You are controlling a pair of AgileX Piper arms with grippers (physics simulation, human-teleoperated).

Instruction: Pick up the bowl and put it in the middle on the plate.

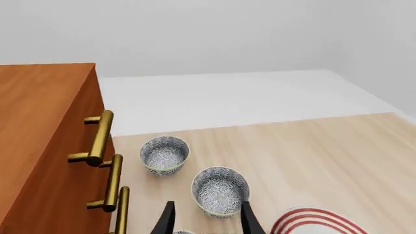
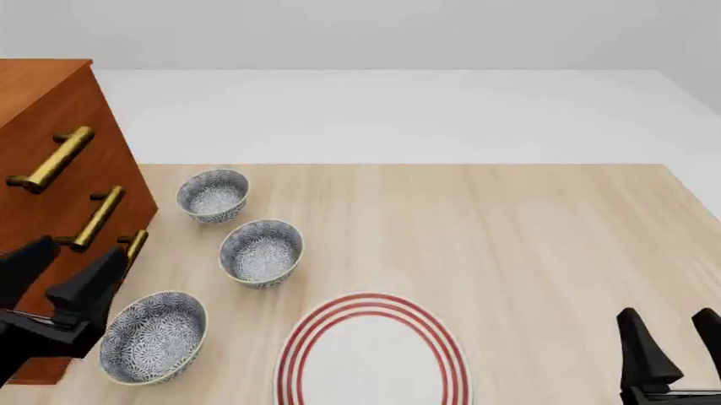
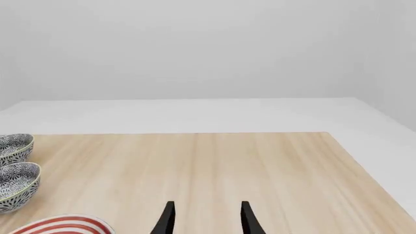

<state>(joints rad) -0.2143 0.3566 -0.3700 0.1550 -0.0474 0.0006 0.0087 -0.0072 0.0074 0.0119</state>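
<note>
My left end effector (image 2: pixel 70 268) hangs with its fingers spread wide and nothing between them. It sits just beside the orange-brown wooden drawer cabinet with brass bar handles (image 2: pixel 46 118), over the near left corner of the pale wooden table (image 2: pixel 507 236).

The small deep white bowl with the dense blue-grey floral speckle (image 2: pixel 152 337), which I take for my target, stands upright on the table just right of that end effector. The large flat white plate with red concentric rings (image 2: pixel 295 342) is near it on the right, not touching.

The right end effector (image 2: pixel 674 348) is also open and empty, well apart at the near right.

My main worry is the two similar patterned bowls, one mid-table (image 2: pixel 262 251) and one further back (image 2: pixel 214 194). The left wrist view lines up on the middle one, so I could grab the wrong bowl. The cabinet handles are also close enough to snag a finger. A one-sided rim pinch could tip the bowl, or let it slide off-centre on the plate.
</note>
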